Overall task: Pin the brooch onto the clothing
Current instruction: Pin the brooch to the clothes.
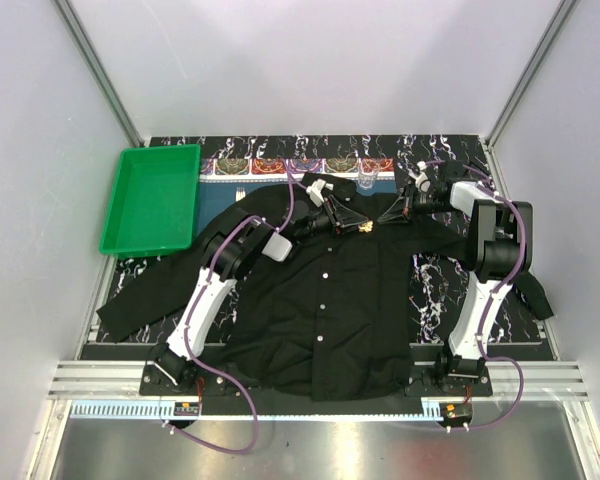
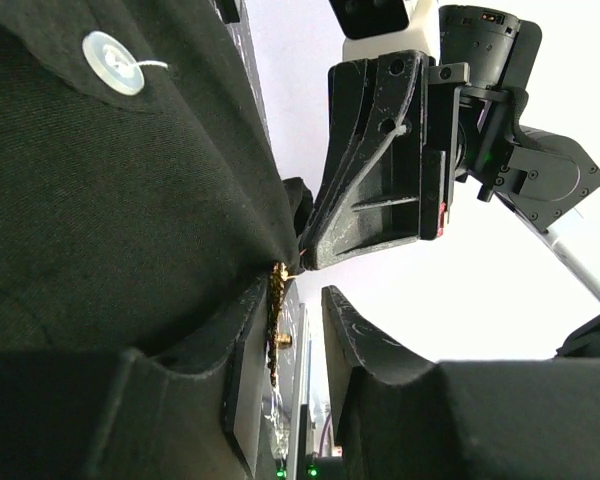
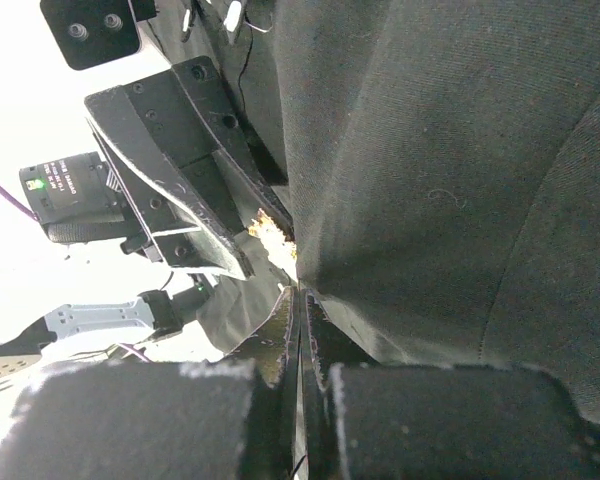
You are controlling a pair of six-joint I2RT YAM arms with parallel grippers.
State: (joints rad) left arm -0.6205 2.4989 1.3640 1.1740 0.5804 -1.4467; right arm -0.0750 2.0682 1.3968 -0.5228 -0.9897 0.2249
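Note:
The clothing point(image 1: 320, 300), a black button-up shirt, lies spread flat on the table. The brooch point(image 1: 365, 229), small and golden, sits just below the collar, and both grippers meet there. In the left wrist view the brooch point(image 2: 277, 320) rests edge-on against one pad of my left gripper point(image 2: 302, 305). That gripper's jaws stand open, with a gap to the other finger point(image 2: 380, 370). My right gripper point(image 3: 300, 305) is shut, its tips at a fold of the shirt point(image 3: 460, 180) right beside the brooch point(image 3: 268, 231). Whether it pinches anything is hidden.
A green tray point(image 1: 152, 198) stands at the back left. A blue patterned placemat point(image 1: 280, 165) and a small clear cup point(image 1: 368, 181) lie behind the collar. Metal frame posts rise at the back corners. The shirt's left sleeve point(image 1: 145, 295) reaches toward the table's left edge.

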